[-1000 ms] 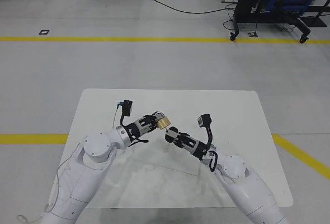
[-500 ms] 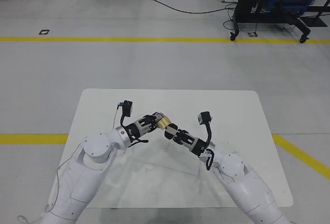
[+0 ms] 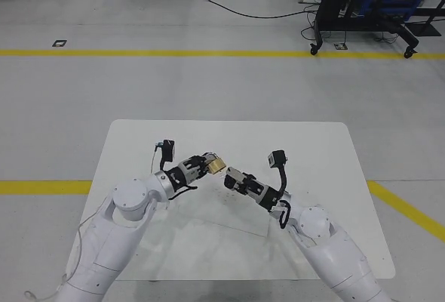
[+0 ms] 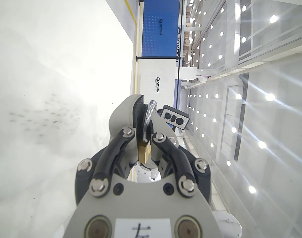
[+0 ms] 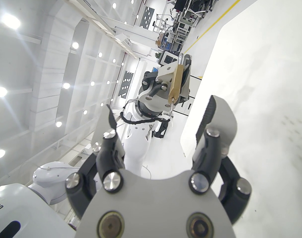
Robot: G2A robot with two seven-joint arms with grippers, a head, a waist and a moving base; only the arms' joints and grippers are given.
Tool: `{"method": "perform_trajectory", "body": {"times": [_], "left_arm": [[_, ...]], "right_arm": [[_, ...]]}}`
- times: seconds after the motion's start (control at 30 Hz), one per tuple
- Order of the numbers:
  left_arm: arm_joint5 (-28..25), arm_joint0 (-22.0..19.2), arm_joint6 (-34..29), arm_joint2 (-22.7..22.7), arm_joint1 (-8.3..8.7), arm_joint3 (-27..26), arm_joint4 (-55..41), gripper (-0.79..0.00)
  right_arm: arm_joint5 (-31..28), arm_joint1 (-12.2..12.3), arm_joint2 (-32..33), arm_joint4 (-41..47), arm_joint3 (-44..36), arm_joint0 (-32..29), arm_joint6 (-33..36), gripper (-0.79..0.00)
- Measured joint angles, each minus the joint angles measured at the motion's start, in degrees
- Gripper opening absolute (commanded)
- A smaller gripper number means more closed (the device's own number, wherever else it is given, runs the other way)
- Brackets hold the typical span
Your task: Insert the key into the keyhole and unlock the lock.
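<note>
A small brass padlock (image 3: 217,164) hangs above the middle of the white table (image 3: 313,143), with my left gripper (image 3: 207,164) shut on it. In the left wrist view the gripper (image 4: 145,110) pinches the steel shackle (image 4: 151,107), and the brass body (image 4: 144,151) sticks out toward my right gripper. A small silver key (image 5: 171,104) sticks out of the end of the padlock (image 5: 177,80). My right gripper (image 3: 228,178) stands open and empty just short of the key, its pads (image 5: 210,115) wide apart.
Faint scuff marks (image 4: 44,117) dot the table under the grippers. Yellow floor lines (image 3: 207,53) run past the table, and a black wheeled frame (image 3: 366,23) stands far back on the right.
My right gripper was already shut against the padlock half a second ago and has now drawn back a little. The left gripper with the padlock has shifted slightly left.
</note>
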Motion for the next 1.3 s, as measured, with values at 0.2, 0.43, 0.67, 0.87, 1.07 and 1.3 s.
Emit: {"method": "perform_trajectory", "body": {"times": [0.2, 0.43, 0.67, 0.87, 1.07, 1.3], "left_arm": [[5.3, -1.5, -2.4, -0.7, -0.65, 6.6, -11.0, -0.785], [6.4, -3.0, -6.8, -0.6, -1.43, 12.0, -21.2, -0.785], [6.2, -4.7, -10.9, 1.0, -2.31, 15.5, -27.9, -0.785], [5.9, -4.7, -11.3, 1.0, -2.29, 15.1, -27.8, -0.785], [5.5, -3.4, -11.3, 0.1, -2.00, 13.3, -27.9, -0.785], [4.8, -2.2, -10.3, -0.5, -1.70, 11.0, -26.2, -0.785]], "right_arm": [[-0.6, 0.1, 1.1, 2.5, -1.6, -0.9, -0.1, 0.000], [-5.9, 1.0, 5.3, 16.7, -9.3, -5.2, 9.3, -0.785], [-4.9, 0.7, 2.4, 6.6, -7.5, -2.8, 8.9, -0.785], [-3.8, 0.1, -0.2, -0.4, -4.8, -0.7, 3.4, -0.785], [-2.0, -0.4, -1.5, -5.2, -1.6, 1.3, -0.9, -0.785], [-1.7, -0.8, -2.4, -6.8, -0.8, 1.8, -3.9, -0.785]]}}
